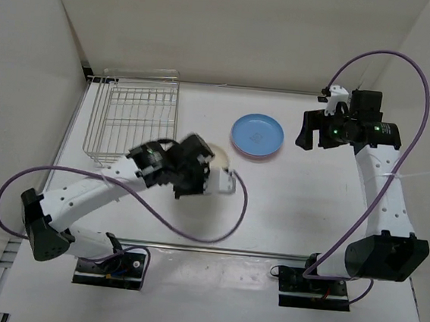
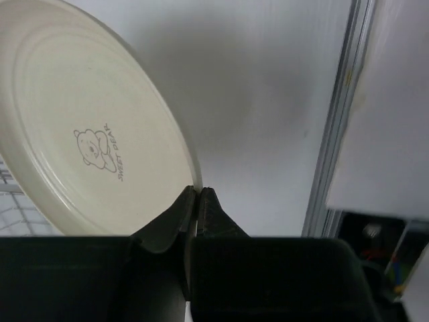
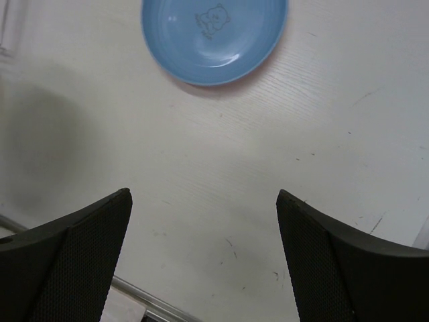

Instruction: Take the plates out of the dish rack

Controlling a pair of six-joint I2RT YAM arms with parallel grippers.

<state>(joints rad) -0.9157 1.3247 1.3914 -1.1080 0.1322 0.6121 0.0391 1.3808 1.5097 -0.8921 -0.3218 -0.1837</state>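
The silver wire dish rack (image 1: 131, 119) stands at the back left with no plate showing in it. My left gripper (image 1: 192, 172) is shut on the rim of the cream-white plate (image 1: 218, 156) and holds it tilted above the table, right of the rack. In the left wrist view the fingers (image 2: 199, 191) pinch the plate's (image 2: 87, 127) edge. The blue plate (image 1: 257, 133) lies flat at the back centre, with a pink rim (image 1: 257, 157) showing beneath it. My right gripper (image 1: 314, 132) is open and empty, right of the blue plate (image 3: 213, 33).
A metal rail (image 1: 214, 250) runs along the table's front edge and also shows in the left wrist view (image 2: 335, 134). White walls close in the left, back and right sides. Purple cables loop off both arms.
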